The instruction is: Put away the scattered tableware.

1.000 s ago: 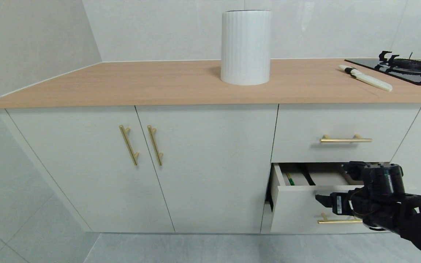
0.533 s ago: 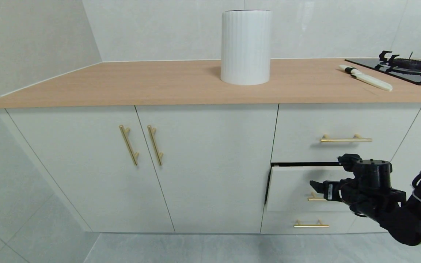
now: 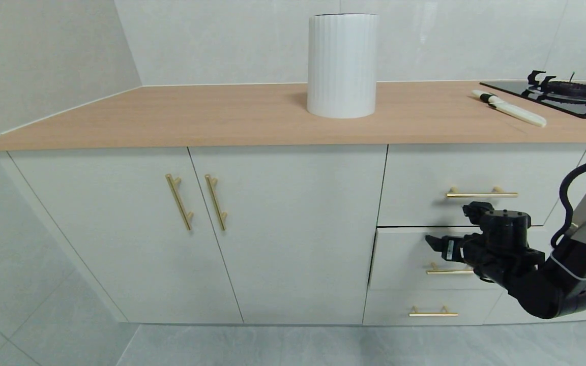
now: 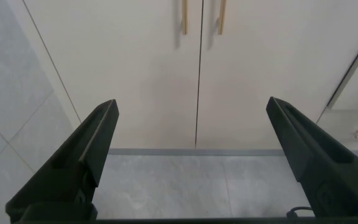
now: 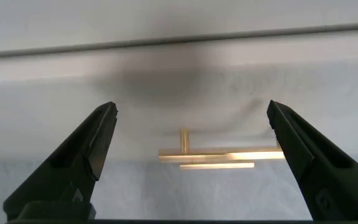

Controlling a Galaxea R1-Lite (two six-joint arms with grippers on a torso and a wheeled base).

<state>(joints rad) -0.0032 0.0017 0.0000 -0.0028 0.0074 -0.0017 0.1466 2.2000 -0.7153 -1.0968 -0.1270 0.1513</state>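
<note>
1. The white ribbed canister (image 3: 342, 66) stood upright on the wooden counter (image 3: 171, 117). Its inside could not be seen.
2. The top drawer (image 3: 481, 173) and bottom drawer (image 3: 389, 307) were shut. The middle drawer (image 3: 402, 254) sat all but flush, with a thin dark gap down its left edge and its contents hidden.
3. The cream-handled knife (image 3: 508, 108) lay flat on the counter just beside the stove (image 3: 567, 94), to the right of the canister.
4. The right gripper (image 3: 448, 223) hung in front of the middle drawer, jaws spread wide and holding nothing. From the right wrist (image 5: 191, 118) the brass handle (image 5: 219, 153) lay between the fingers (image 5: 92, 149) but beyond them, ungripped. Contact with the drawer front could not be judged.
5. The left gripper (image 4: 191, 118) had its jaws wide and bare, facing the double cupboard doors (image 4: 197, 68) and the floor.
6. The knife lay well apart from both grippers, up on the counter above the right one.
</note>
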